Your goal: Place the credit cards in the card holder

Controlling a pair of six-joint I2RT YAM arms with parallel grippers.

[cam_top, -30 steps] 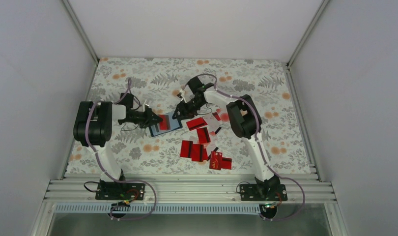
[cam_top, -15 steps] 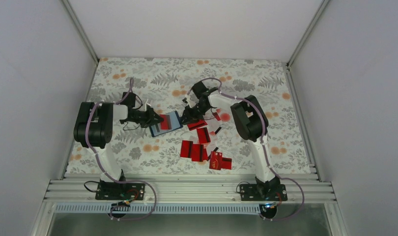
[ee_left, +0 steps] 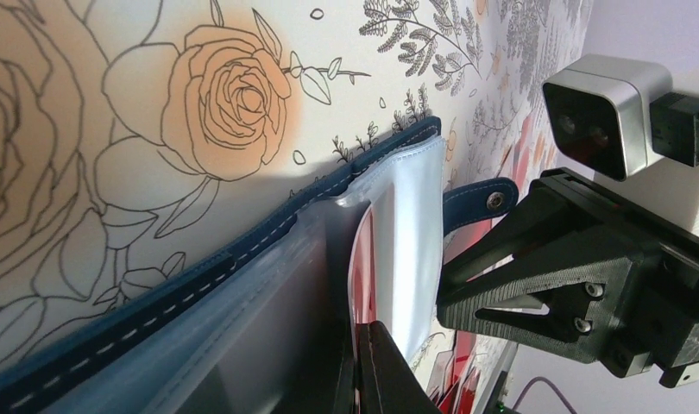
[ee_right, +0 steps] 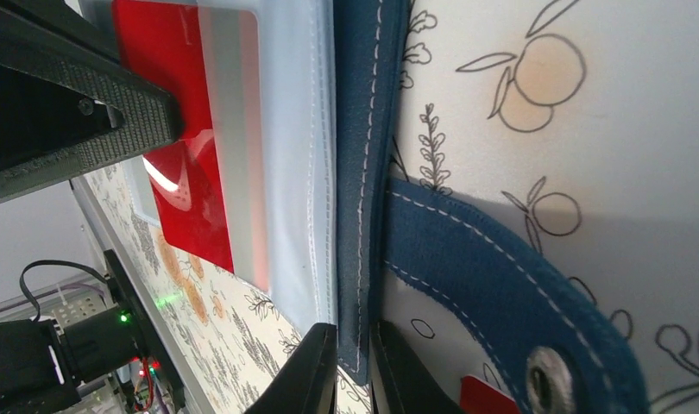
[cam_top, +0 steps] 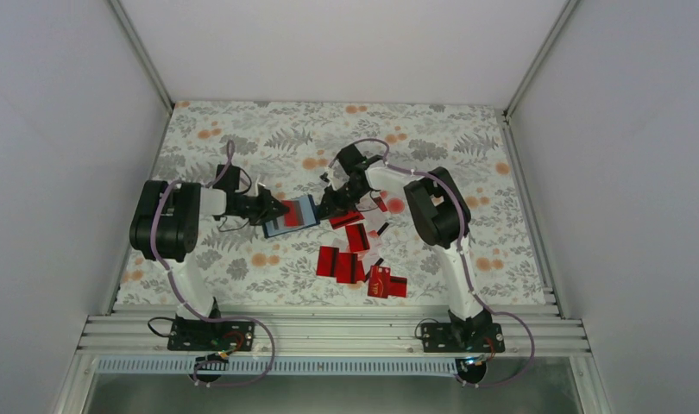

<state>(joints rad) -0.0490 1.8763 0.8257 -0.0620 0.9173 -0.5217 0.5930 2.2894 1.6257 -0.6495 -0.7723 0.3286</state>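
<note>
The left tool [cam_top: 272,208] is clenched on a red card in the card holder [cam_top: 296,214], which lies open (pale blue inside facing up) on the floral surface [cam_top: 467,147]. The right tool [cam_top: 327,209] pinches the holder's navy right edge. The red card [ee_right: 186,155] sits in its clear pocket [ee_right: 286,147]. More credit cards [cam_top: 353,259] lie scattered just to the right, nearer the arm bases.

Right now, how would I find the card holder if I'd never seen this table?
Look at the flowery table, near its middle. The card holder lies open just left of the scattered red cards. It is the only blue thing there, with one red card tucked inside.
</note>
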